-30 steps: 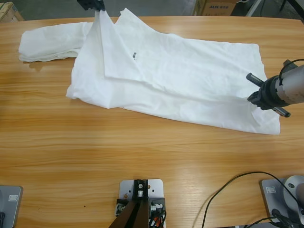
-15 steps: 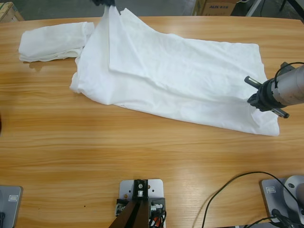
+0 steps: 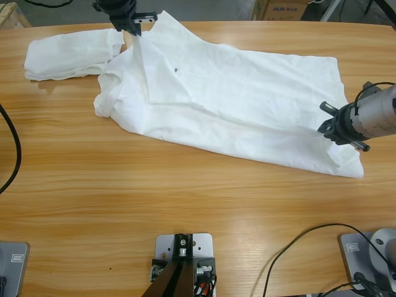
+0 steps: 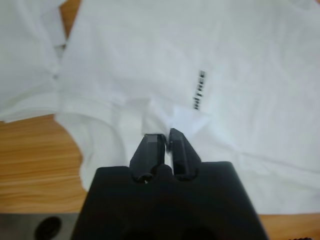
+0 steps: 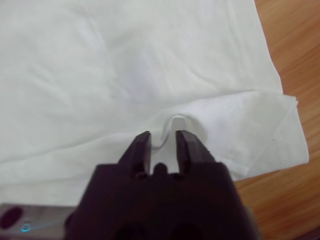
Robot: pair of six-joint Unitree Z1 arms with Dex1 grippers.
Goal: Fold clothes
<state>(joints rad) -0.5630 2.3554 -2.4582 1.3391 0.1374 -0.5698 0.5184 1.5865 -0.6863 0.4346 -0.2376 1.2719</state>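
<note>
A white T-shirt [image 3: 247, 105] lies spread across the table's far half, partly folded over itself, with small black lettering [image 3: 176, 68] on the chest. My left gripper [image 3: 133, 31] is shut on a pinch of the shirt's cloth at the far edge; the left wrist view shows the jaws [image 4: 167, 136] closed on a fold close to the lettering [image 4: 199, 90]. My right gripper [image 3: 325, 129] is opening at the shirt's right end, with a small loop of cloth between its jaws [image 5: 163, 137]. A folded white bundle [image 3: 68, 54] rests at the far left, touching the shirt.
The wooden table [image 3: 185, 204] shows bare wood along its whole near half. A black cable [image 3: 13, 148] curves in at the left edge, another cable [image 3: 297, 244] loops at the bottom right. A cardboard box [image 3: 278, 8] stands beyond the far edge.
My left gripper has come down with the shirt's edge. The lifted flap has sunk, the shirt's left side has bunched and the lettering shows again. The right gripper has barely moved.
</note>
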